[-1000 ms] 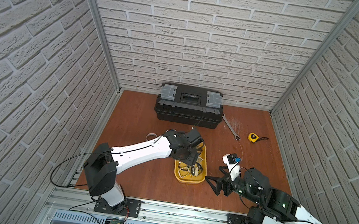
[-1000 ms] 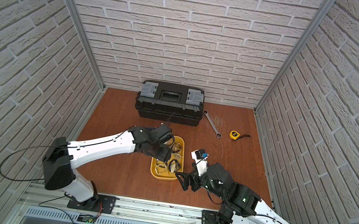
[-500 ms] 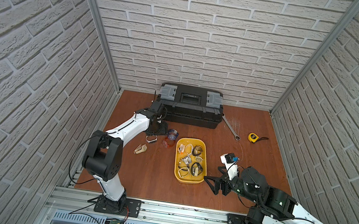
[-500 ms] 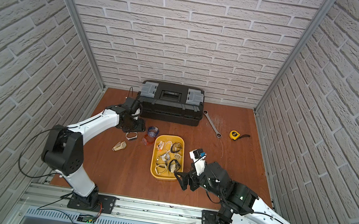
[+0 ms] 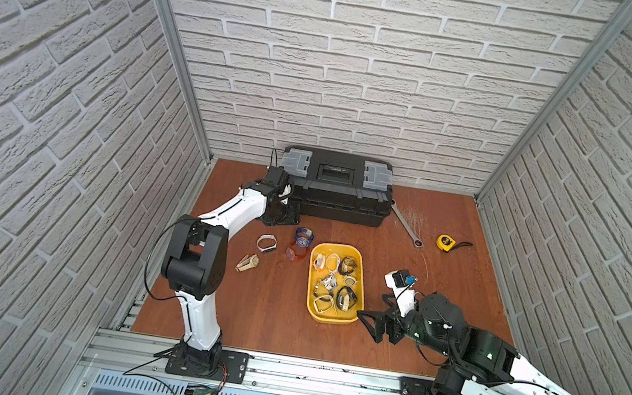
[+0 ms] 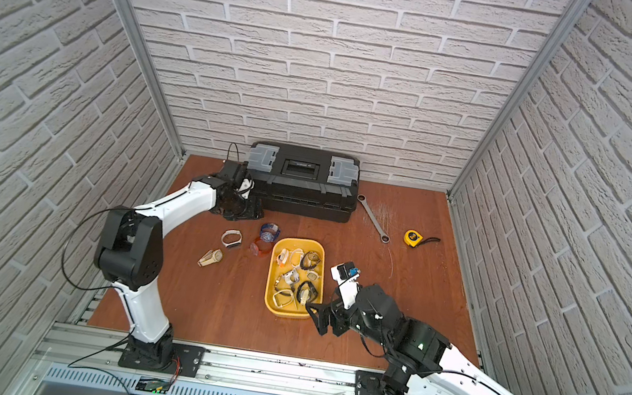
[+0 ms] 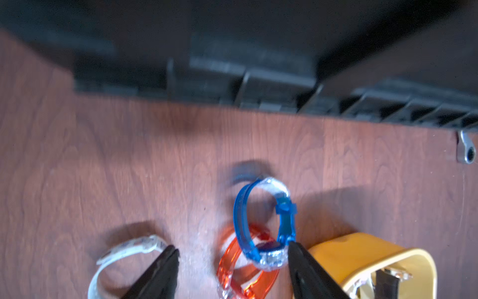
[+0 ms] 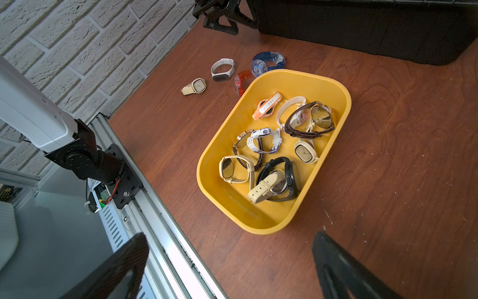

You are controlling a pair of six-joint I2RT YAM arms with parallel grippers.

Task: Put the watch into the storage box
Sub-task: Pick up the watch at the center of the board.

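The storage box, a yellow tray (image 5: 332, 319) (image 8: 258, 225), sits mid-table with several watches inside. Left of it, loose on the table, lie a blue watch (image 5: 303, 237) (image 7: 270, 257), an orange watch (image 5: 297, 253) (image 7: 232, 259), a white band watch (image 5: 266, 243) and a beige watch (image 5: 247, 262). My left gripper (image 5: 282, 213) (image 7: 232, 248) hovers open and empty beside the toolbox corner. In the left wrist view the blue and orange watches lie just ahead of it, between its fingertips. My right gripper (image 5: 371, 326) (image 8: 230, 239) is open and empty at the tray's near right corner.
A black toolbox (image 5: 336, 187) stands against the back wall, close to my left wrist. A wrench (image 5: 406, 228) and a yellow tape measure (image 5: 445, 242) lie at the back right. Brick walls close three sides, and a metal rail (image 5: 302, 373) runs along the front.
My left arm has swung from above the tray to the back left, beside the toolbox, uncovering the loose watches. Its jaws have narrowed slightly. The right arm has barely moved.
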